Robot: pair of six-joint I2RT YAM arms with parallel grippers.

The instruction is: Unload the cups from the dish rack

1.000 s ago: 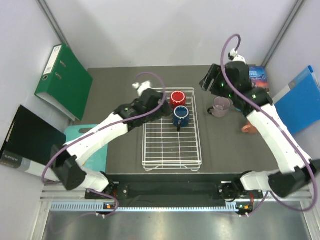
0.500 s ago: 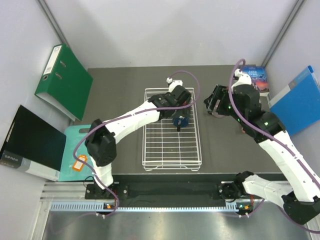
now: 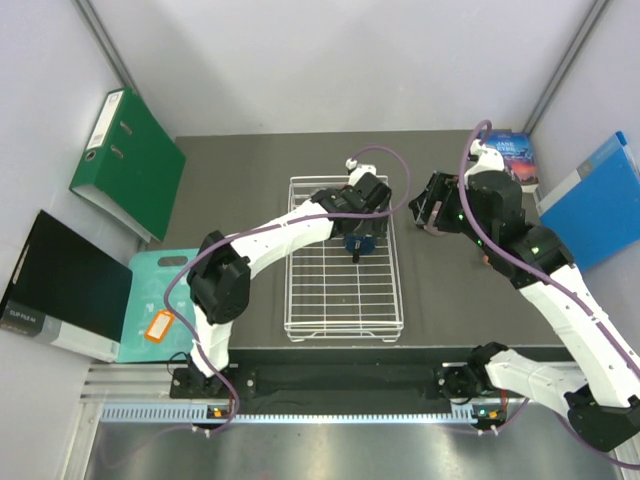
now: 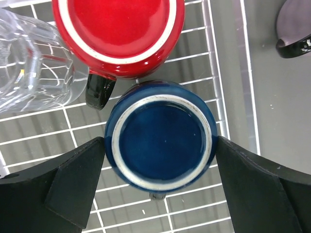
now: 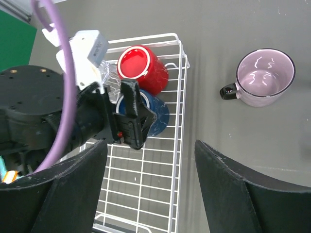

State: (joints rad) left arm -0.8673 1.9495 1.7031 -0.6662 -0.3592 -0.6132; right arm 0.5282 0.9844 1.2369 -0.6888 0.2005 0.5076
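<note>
Left tool [image 4: 160, 145] spread, straddling upturned blue mug [image 4: 160, 141] in rack [image 4: 228, 73], beside red mug [image 4: 116, 29]. Right tool [image 5: 150, 160] spread, empty, over desk [image 5: 233, 160]. Mug likely rigid, glazed-slick, breakable: pinch across body, avoid handle.

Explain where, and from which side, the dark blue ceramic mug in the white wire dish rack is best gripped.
Likely best: grip the dark blue ceramic mug by its round body, from straight above, closing on its two free flanks. It stands base-up; the red ceramic mug crowds one side and its handle juts from the opposite side.
</note>
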